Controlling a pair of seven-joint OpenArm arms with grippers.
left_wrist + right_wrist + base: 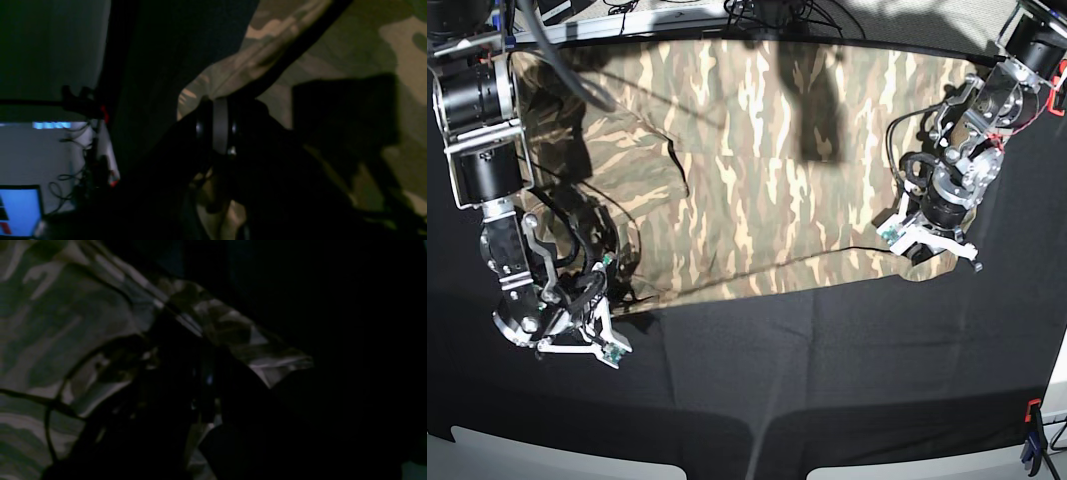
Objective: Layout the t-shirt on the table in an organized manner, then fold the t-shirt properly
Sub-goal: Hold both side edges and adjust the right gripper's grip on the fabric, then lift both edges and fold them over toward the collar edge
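The camouflage t-shirt (757,170) lies spread wide over the far half of the black table (777,380), with some folds at its left side. My left gripper (924,250) sits at the shirt's near right corner. In the left wrist view its jaws (218,110) are shut on the t-shirt's (350,50) edge. My right gripper (605,318) is down at the shirt's near left corner. In the dim right wrist view this gripper (203,386) is shut, with the t-shirt's (66,313) cloth bunched around its fingers and a corner sticking out to the right.
A red and blue clamp (1030,440) holds the table cloth at the near right edge, and another red clamp (1059,95) sits at the right. Cables run along the far edge. A lit blue screen (20,210) stands beyond the table.
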